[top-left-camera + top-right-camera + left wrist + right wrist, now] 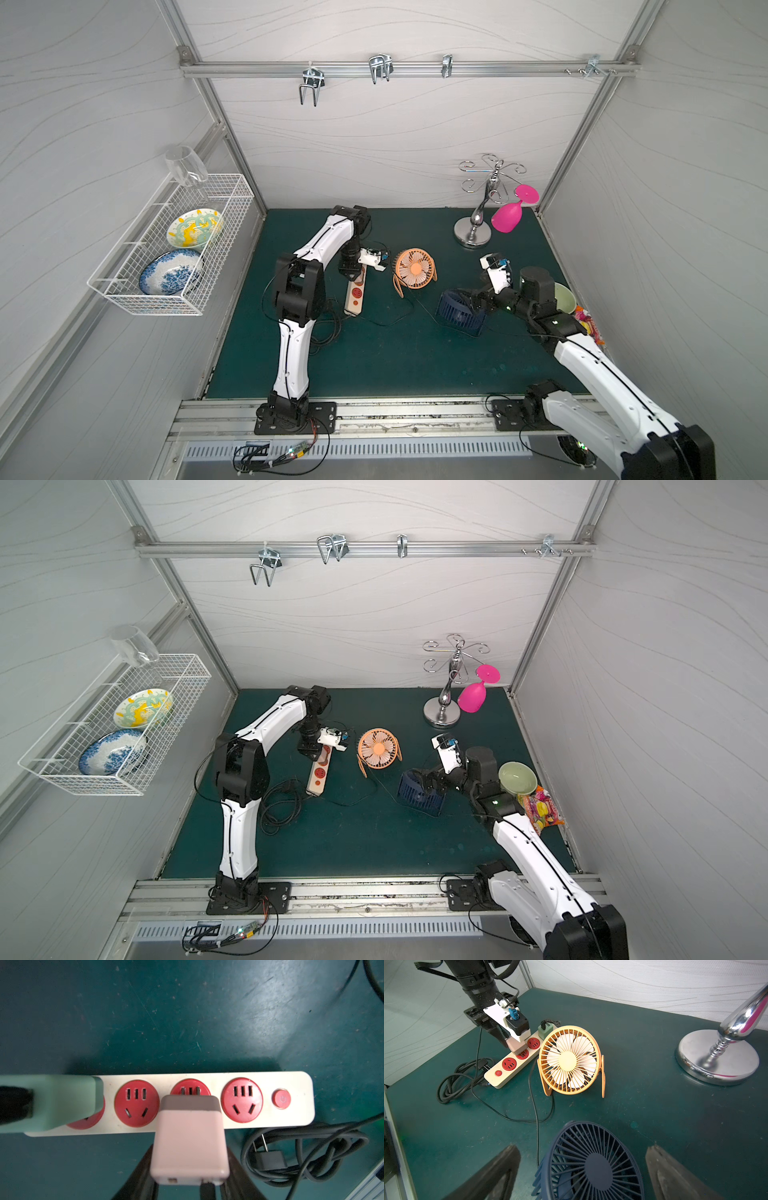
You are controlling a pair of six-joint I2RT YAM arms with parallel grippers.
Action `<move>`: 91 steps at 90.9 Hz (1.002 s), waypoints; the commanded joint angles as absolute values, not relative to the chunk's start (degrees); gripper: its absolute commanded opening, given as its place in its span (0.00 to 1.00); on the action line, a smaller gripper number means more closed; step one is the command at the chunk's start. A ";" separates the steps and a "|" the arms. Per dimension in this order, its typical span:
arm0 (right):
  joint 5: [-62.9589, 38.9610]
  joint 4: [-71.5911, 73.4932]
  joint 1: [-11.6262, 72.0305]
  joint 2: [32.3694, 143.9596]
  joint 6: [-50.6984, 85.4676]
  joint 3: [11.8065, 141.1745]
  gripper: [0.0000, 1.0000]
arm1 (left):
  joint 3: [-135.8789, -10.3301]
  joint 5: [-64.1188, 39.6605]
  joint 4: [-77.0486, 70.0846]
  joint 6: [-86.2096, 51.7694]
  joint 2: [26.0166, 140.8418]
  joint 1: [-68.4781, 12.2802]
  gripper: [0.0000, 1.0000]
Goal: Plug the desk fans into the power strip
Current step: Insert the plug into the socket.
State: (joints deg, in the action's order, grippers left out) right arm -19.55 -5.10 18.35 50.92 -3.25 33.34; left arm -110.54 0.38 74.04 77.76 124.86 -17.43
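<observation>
My left end effector (188, 1159) was clamped on the pink plug (188, 1136), its prongs at the slots of a middle socket (190, 1086) straight beneath. The strip (270, 1084) lay lengthwise on the tabletop (187, 1012) under it. My right end effector (583, 1167), spread wide around the blue fan (591, 1167), sat well apart.

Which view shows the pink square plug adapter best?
Left wrist view: the pink square plug adapter is close, prongs at a red socket. The right wrist view shows it small; in both top views the arm mostly hides it.

Pink goblet (508, 218) on chrome rack (472, 237); blue plate (170, 272), yellow plate (194, 227) in wire basket (226, 187)
</observation>
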 commanded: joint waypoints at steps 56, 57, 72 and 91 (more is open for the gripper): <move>-20.24 -4.74 18.54 51.66 -3.51 33.22 0.99 | -116.68 8.88 79.31 71.98 132.48 -20.56 0.00; -20.27 -4.74 18.54 51.67 -3.55 33.22 0.99 | -116.70 8.92 79.38 71.81 132.51 -20.69 0.00; -20.14 -4.92 18.63 51.71 -3.68 33.31 0.99 | -116.36 11.03 79.47 69.87 132.77 -23.09 0.00; -20.08 -4.68 18.63 51.25 -3.52 33.21 0.99 | -117.33 18.79 80.29 66.79 136.22 -24.26 0.00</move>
